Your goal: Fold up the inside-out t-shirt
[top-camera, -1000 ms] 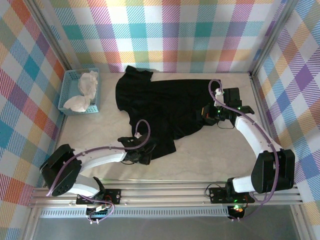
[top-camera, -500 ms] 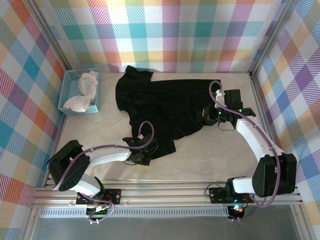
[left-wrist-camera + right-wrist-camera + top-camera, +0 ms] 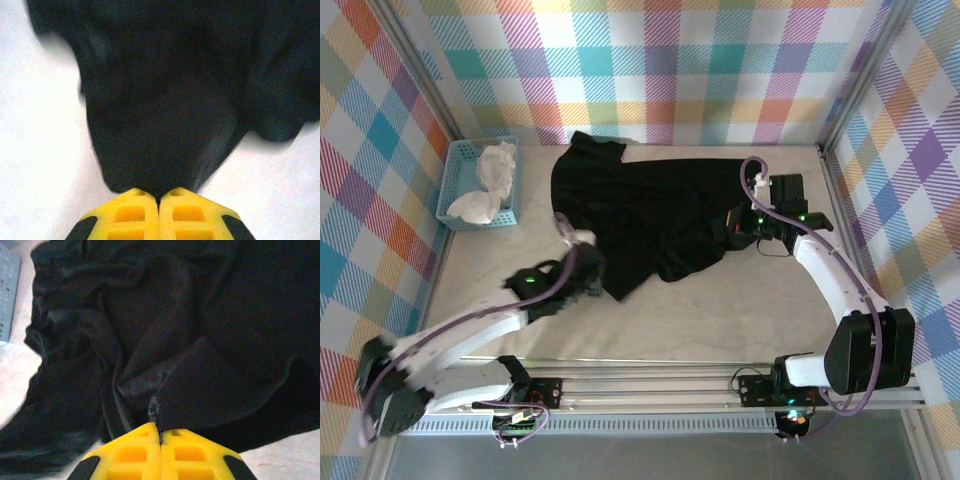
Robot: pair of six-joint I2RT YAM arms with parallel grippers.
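you're working on a pale tabletop [image 3: 720, 310] boxed in by plaid walls [image 3: 670, 60] at the back and on both sides, with a metal rail [image 3: 660, 385] along the near edge. a light-blue basket [image 3: 448, 190] sits in the far left corner against the left wall, with a white cloth [image 3: 490, 180] crumpled inside it.

open surface runs between the rail and the t-shirt [image 3: 650, 215], and a narrower strip lies between the shirt and the right wall. the shirt's left edge is near the basket but not touching it.

the t-shirt lies rumpled across the middle and far part of the tabletop, plain black side up, one sleeve reaching toward the back wall. your left gripper [image 3: 596, 283] is at the shirt's near-left corner. in the left wrist view its yellow fingers [image 3: 132, 210] are pressed together, pinching black fabric. the left arm is blurred from above. your right gripper [image 3: 733, 228] is at the shirt's right edge, its jaws likewise closed on a fold of the cloth.
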